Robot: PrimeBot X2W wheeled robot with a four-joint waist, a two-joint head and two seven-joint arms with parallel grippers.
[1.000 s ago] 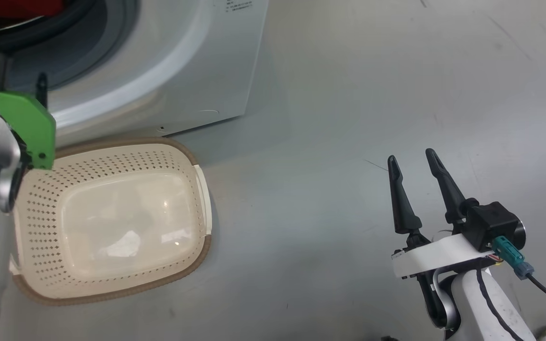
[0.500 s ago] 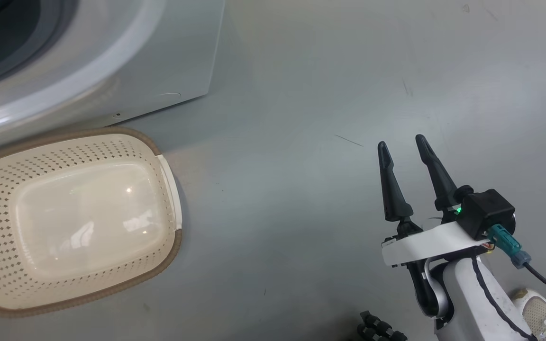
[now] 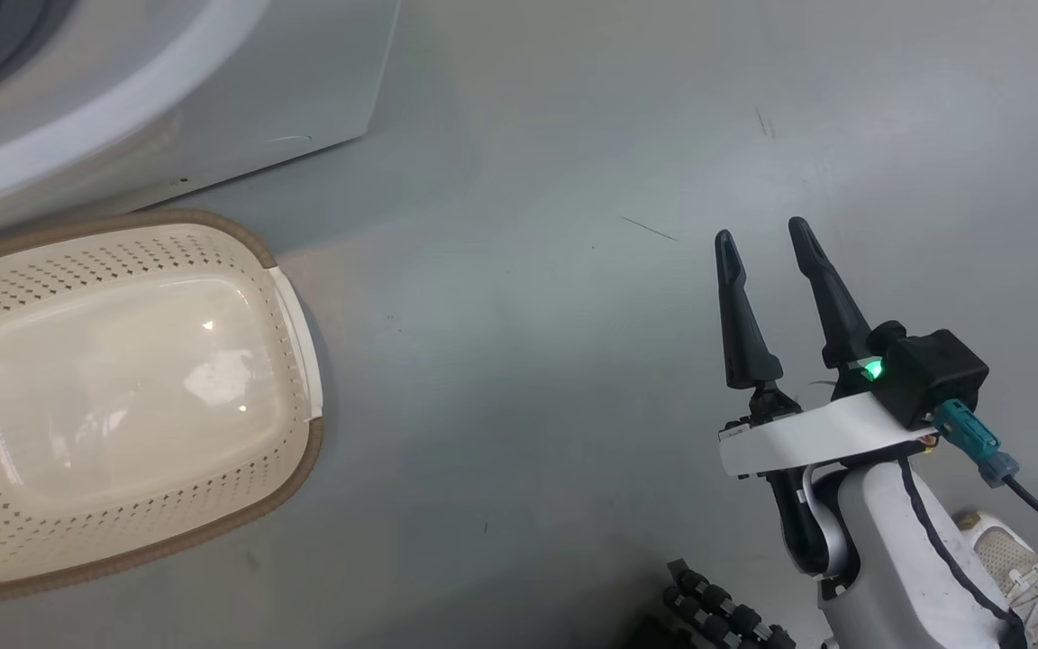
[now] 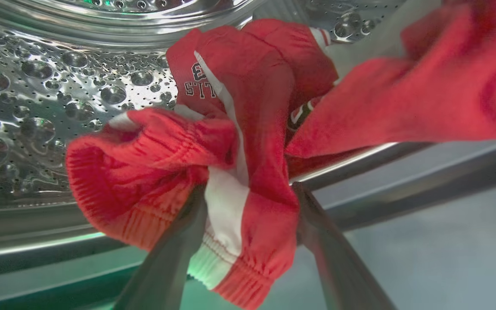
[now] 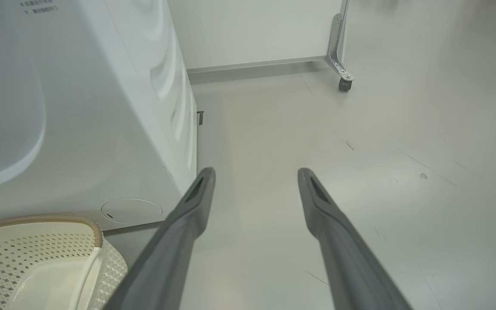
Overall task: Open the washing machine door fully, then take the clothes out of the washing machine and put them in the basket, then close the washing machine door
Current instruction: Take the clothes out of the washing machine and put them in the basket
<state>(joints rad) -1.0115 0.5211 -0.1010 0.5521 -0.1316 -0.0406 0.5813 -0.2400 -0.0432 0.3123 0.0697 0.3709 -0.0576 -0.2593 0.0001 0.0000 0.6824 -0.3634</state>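
Observation:
In the left wrist view my left gripper (image 4: 250, 191) is at the lip of the steel drum (image 4: 50, 86) of the washing machine (image 3: 213, 108). Its fingers stand open on either side of a bunch of the red clothes (image 4: 252, 107), which have white trim and lettering. More red cloth hangs over the drum's edge at the right. The cream basket (image 3: 244, 242) sits on the floor in front of the washing machine (image 5: 101, 129), with nothing in it; its rim (image 5: 37, 219) also shows. My right gripper (image 3: 760, 231) hovers open over bare floor, well right of the basket, with nothing between its fingers (image 5: 255, 172). The washing machine door is out of view.
Grey floor stretches to the right of the washer. A person's pale shoe (image 3: 1015, 568) is at the lower right, beside my right arm. A black ribbed part (image 3: 726, 613) lies at the bottom edge. A panel on a caster (image 5: 343, 82) stands farther back.
The head camera has swung, so the basket and washer sit further left in its picture. My left arm with its green part has left the head view. The right gripper stays open.

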